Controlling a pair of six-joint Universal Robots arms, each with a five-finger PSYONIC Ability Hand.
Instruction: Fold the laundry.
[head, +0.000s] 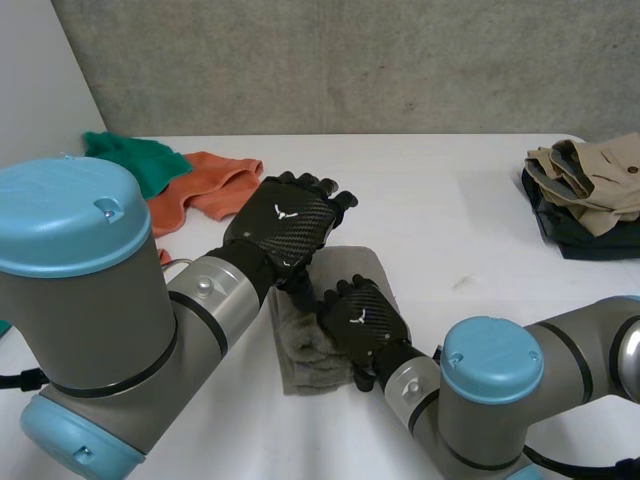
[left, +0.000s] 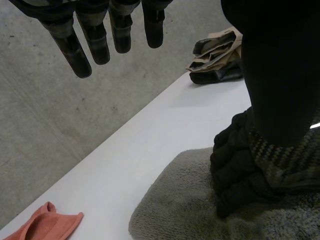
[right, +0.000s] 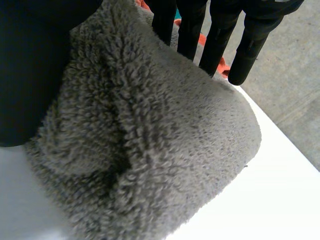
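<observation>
Far-left corner of the table (head: 450, 200): a green cloth (head: 135, 160) w/ an orange cloth (head: 205, 185) just beside it. Next my left hand (head: 285, 220), in the air over the far end of the grey towel (head: 300, 350), fingers (left: 95, 40) straight & slightly spread, holding nothing. The towel lies well back from the front edge, abt mid-table. My right hand (head: 362, 318) rests palm-down on its middle, fingers (right: 220, 35) straight over the pile, gripping nothing. Far-right edge: a stack of folded clothes (head: 590, 195), beige over dark, well apart from the towel.
</observation>
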